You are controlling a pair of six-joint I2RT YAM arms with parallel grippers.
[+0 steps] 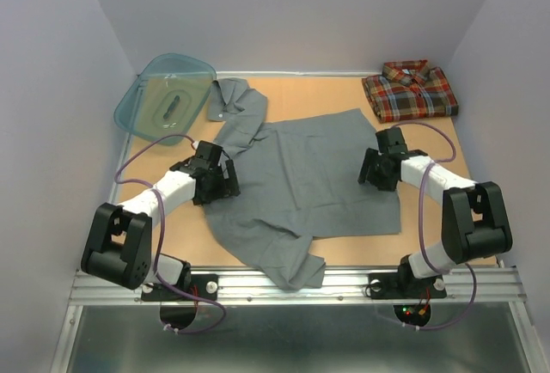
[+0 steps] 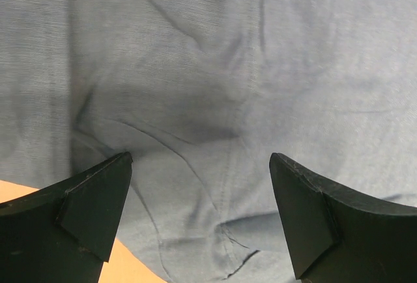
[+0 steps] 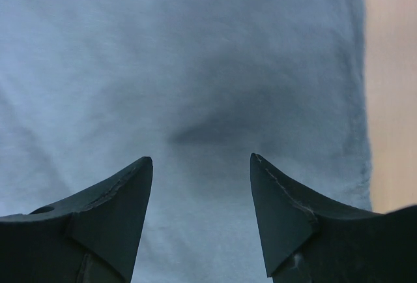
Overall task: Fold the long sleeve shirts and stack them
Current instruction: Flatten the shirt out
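Note:
The plain grey shirt [image 1: 309,175] lies spread over the middle of the table, partly folded, one sleeve toward the far left and the other trailing to the near edge. The plaid shirt [image 1: 409,91] sits folded at the far right corner. My left gripper [image 1: 225,172] hovers over the grey shirt's left edge, open, with only grey cloth [image 2: 208,100] below the fingers. My right gripper [image 1: 371,170] is above the shirt's right part, open, with nothing between its fingers; grey cloth [image 3: 195,68] fills its view.
A teal plastic basin [image 1: 165,96] leans at the far left corner. Bare tan tabletop [image 1: 430,145] shows to the right of the grey shirt. A metal rail [image 1: 292,285] runs along the near edge by the arm bases.

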